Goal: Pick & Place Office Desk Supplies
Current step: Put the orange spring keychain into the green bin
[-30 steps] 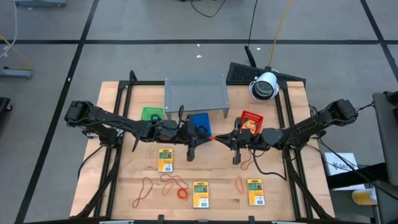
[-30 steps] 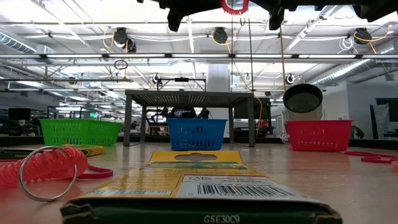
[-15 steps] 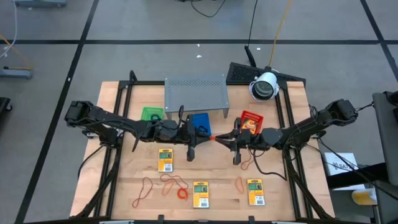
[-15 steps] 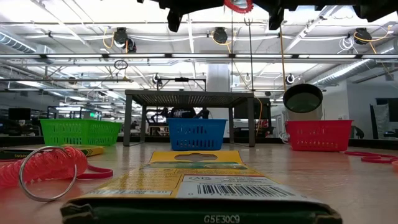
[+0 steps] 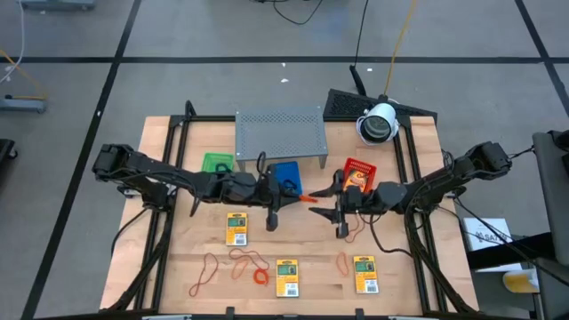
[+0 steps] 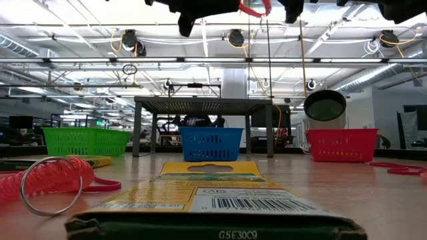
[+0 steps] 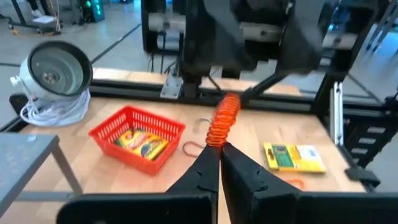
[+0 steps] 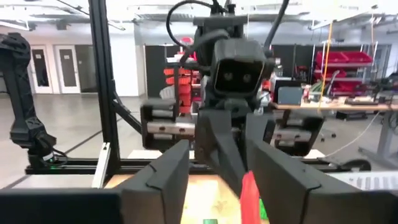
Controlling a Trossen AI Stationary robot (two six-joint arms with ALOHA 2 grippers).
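High above the table's middle, my left gripper (image 5: 300,196) is shut on an orange-red coiled cord (image 7: 222,121), which also shows at the low view's top edge (image 6: 254,7). My right gripper (image 5: 336,201) faces it from the table's right, open, one finger on either side of the coil's free end and apart from it. Three yellow packets (image 5: 236,228) (image 5: 285,277) (image 5: 365,273) lie flat on the wooden table, as do orange-red rubber bands (image 5: 206,271) (image 5: 252,260) (image 5: 342,261) and a second coil with a ring (image 6: 50,181). My left gripper pinches one end of the coiled cord (image 7: 217,140) between its two fingertips. The fingers come level from the table's left and lie along the coil. The coil sticks out past the fingertips toward my right gripper, lifted clear of the table.
At the back stand a green tray (image 5: 216,164), a blue tray (image 5: 286,174) and a red tray (image 5: 358,172) that holds a packet. Behind them are the grey perforated shelf (image 5: 278,132) and a white lamp-like device (image 5: 379,123). Black rails (image 5: 416,240) run along both table sides.
My right gripper has opened wide and let go of the coiled cord, staying where it was. The coil remains level in my left gripper, clear of the table.
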